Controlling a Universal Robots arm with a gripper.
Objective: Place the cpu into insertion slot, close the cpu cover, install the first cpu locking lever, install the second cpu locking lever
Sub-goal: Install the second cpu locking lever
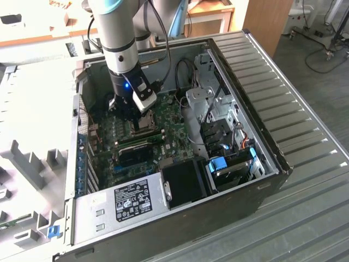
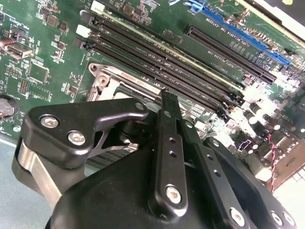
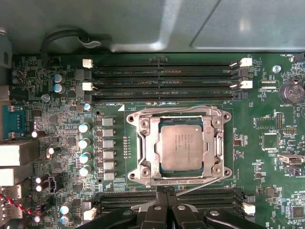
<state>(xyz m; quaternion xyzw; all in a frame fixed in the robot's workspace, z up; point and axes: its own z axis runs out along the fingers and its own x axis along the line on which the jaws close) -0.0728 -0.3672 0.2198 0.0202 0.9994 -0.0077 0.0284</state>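
Gripper fingers pressed together, empty, beside cpu cover lying over cpu; green motherboard.

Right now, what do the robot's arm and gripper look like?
The arm is a silver-grey tube with a light blue joint cap and a black wrist section showing a small blue light. A black cable runs beside it. The gripper is matte black, with bolted linkage plates and narrow fingers.
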